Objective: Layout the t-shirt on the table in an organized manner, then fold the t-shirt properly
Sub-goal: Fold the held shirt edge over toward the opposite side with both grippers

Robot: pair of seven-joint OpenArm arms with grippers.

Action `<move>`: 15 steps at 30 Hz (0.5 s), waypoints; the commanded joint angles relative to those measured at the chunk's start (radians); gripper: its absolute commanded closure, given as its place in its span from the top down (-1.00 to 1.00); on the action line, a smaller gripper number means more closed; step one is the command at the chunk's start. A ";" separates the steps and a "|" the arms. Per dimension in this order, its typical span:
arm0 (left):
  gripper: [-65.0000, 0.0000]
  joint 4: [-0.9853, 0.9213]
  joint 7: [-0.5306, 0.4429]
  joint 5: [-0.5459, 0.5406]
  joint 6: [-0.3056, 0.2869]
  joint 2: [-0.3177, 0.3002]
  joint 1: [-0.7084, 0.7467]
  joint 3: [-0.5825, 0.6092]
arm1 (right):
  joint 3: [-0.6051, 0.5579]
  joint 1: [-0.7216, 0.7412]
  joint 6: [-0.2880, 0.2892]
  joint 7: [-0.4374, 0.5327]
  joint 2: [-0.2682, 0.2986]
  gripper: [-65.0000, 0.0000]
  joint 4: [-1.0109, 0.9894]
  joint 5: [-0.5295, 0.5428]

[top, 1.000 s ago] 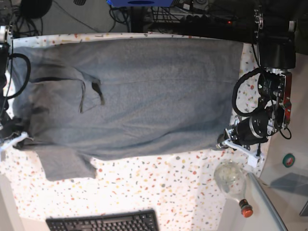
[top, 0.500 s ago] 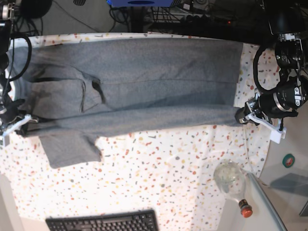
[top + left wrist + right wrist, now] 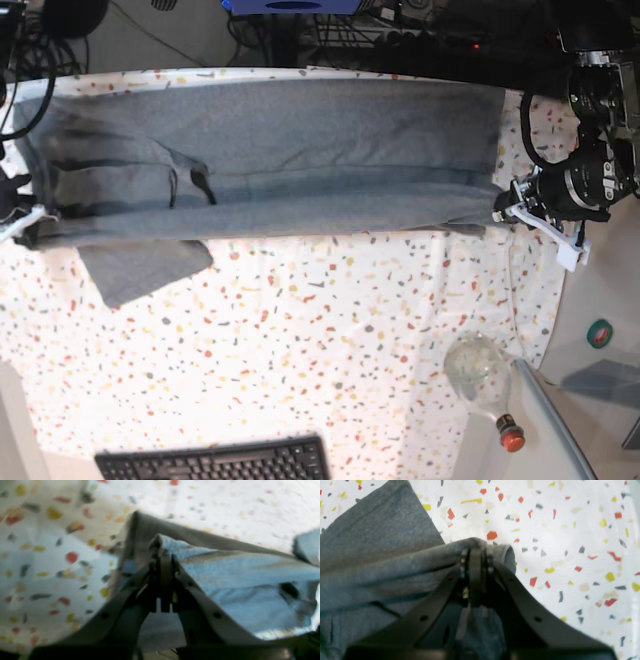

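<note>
T-shirt [image 3: 300, 150]: I'm seeing it lying stretched along the table's [image 3: 330, 340] far side, near edge folded over.
Left gripper [image 3: 507, 207]: I'm keeping it clenched on the right-end hem.
Right gripper [image 3: 22, 222]: I'm pinching the left-end edge.

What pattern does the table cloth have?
White with small red, orange, yellow and grey flecks on the table; clearest in the right wrist view.

We see the t-shirt [image 3: 300, 160] spread along the table's [image 3: 330, 360] far edge. Keyboard [image 3: 215, 462] sits at the near edge, bottle [image 3: 483, 380] near the right corner, sleeve [image 3: 140, 265] hanging nearer at left.
</note>
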 commanded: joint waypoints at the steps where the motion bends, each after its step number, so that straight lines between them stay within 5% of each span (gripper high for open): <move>1: -1.00 0.018 -0.012 0.010 -0.002 -0.010 -0.015 -0.003 | 0.012 -0.005 -0.002 0.012 0.023 -1.00 0.024 0.004; 7: -1.00 0.018 -0.014 0.136 -0.006 0.050 -0.018 0.003 | 0.015 -0.035 -0.002 -0.072 -0.008 -1.00 0.057 0.004; 15: -1.00 0.015 -0.012 0.161 -0.006 0.060 -0.011 0.005 | 0.015 -0.035 -0.003 -0.120 -0.011 -1.00 0.052 0.004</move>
